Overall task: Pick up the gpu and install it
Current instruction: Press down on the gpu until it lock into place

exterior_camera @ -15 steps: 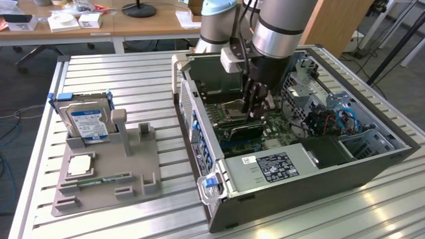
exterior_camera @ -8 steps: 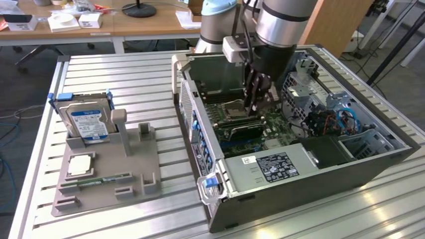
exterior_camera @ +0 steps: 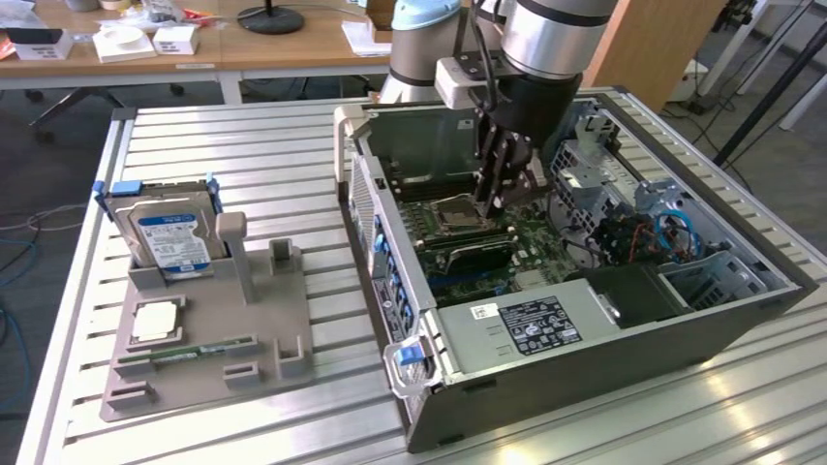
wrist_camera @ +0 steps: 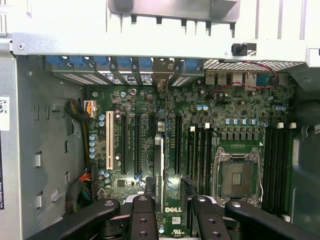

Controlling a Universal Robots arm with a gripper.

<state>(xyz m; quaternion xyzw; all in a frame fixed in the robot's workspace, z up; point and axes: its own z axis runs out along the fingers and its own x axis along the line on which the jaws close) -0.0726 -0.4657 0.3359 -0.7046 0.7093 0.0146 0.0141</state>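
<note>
A robot arm reaches down into an open computer case [exterior_camera: 723, 320] lying on its side on a slatted metal desk [exterior_camera: 232, 136]. The gripper [wrist_camera: 170, 212] is open at the gpu [wrist_camera: 159, 165] — a thin card edge-on between its fingers [wrist_camera: 142, 220], standing upright over the green motherboard [wrist_camera: 235, 107] among the long black expansion slots, beside the empty processor socket [wrist_camera: 239, 177]. To the exterior view's left, a grey holder [exterior_camera: 278, 334] carries a hard drive [exterior_camera: 172, 240] with a blue-white label.
</note>
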